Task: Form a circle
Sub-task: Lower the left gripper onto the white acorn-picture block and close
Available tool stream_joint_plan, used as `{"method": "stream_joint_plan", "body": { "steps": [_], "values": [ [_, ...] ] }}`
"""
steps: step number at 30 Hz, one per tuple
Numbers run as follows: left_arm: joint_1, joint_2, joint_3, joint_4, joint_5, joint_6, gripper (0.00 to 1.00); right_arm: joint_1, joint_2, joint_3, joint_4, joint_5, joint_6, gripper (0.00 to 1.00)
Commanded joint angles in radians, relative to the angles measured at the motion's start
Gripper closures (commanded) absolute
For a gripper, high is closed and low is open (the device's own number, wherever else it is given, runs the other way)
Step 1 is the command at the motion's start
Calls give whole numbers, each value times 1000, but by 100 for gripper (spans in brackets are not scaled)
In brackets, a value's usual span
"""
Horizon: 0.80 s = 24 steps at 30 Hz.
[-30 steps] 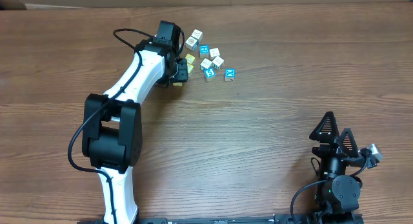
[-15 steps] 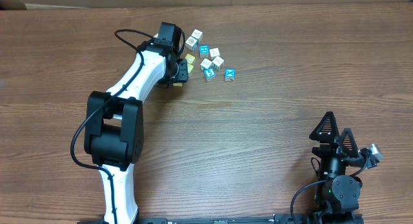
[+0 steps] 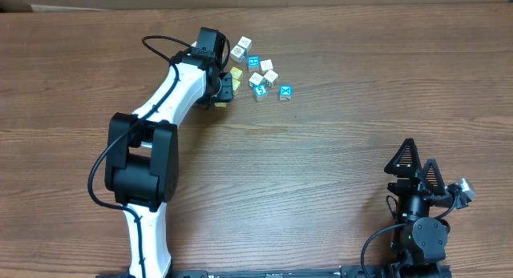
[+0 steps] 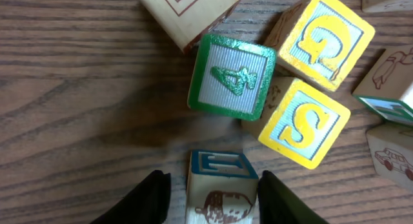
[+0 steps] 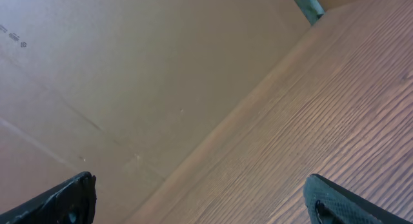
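An acorn-printed block [image 4: 222, 185] is straddled by the left fingers [image 4: 151, 198]; a grasp cannot be told. The right fingers [image 5: 71, 195] are spread wide.

Wood-grain table [image 3: 337, 134], brown cardboard [image 5: 161, 75] behind

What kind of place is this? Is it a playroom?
Probably not a playroom, more likely a robot practice bench. A white left arm and a black right arm are mounted at a bare wooden table, with cardboard behind and a few toy letter blocks.
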<state>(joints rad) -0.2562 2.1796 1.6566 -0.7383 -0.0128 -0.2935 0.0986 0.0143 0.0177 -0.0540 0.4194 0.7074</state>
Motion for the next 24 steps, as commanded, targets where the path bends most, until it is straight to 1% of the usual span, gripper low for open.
{"method": "stream_joint_plan", "body": {
  "steps": [1, 3, 5, 9, 19, 24],
  "values": [
    [-13, 24, -7, 6, -13, 9, 67, -4, -11, -10, 0, 6, -1, 0],
    [-13, 24, -7, 4, -13, 9, 68, -4, -11, -10, 0, 6, -1, 0],
    [-14, 24, -8, -3, -13, 9, 63, -4, -11, -10, 0, 6, -1, 0],
    [-14, 24, -9, -9, -13, 9, 62, -4, -11, -10, 0, 6, -1, 0],
    [-14, 24, -11, -12, -13, 9, 65, -4, -11, -10, 0, 6, -1, 0],
    [-14, 24, -19, -14, -13, 9, 64, -4, -11, -10, 0, 6, -1, 0]
  ]
}}
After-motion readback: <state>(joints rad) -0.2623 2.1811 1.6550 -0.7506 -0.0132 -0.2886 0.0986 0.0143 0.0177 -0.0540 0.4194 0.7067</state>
